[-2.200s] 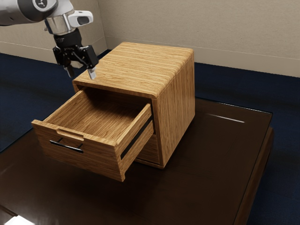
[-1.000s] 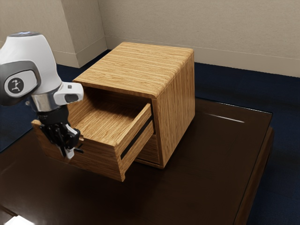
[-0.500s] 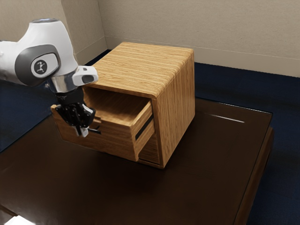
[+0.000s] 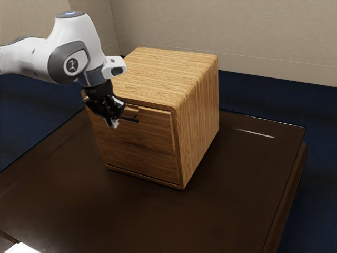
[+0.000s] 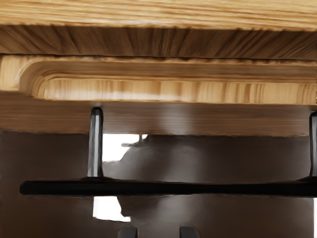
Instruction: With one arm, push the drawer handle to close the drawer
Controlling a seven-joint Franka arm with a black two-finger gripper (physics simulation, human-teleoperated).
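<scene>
Gripper [image 4: 112,124] observed beside the thin black bar handle [image 4: 132,120] of the brown wood-grained drawer [image 4: 152,129]; whether wide or narrow cannot be determined. Drawer almost flush.

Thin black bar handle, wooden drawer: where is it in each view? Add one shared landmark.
Exterior view: the handle is left of centre, just above mid-height.
Wrist view: the handle crosses the lower part to the right edge.
Shared landmark: the pale wooden notch in the drawer's top edge.

Exterior camera is looking down from beside the arm [image 4: 76,34], standing back from the cabinet [image 4: 197,110]; wrist camera is facing down, close above the handle [image 5: 148,188]; both are covering the handle.
</scene>
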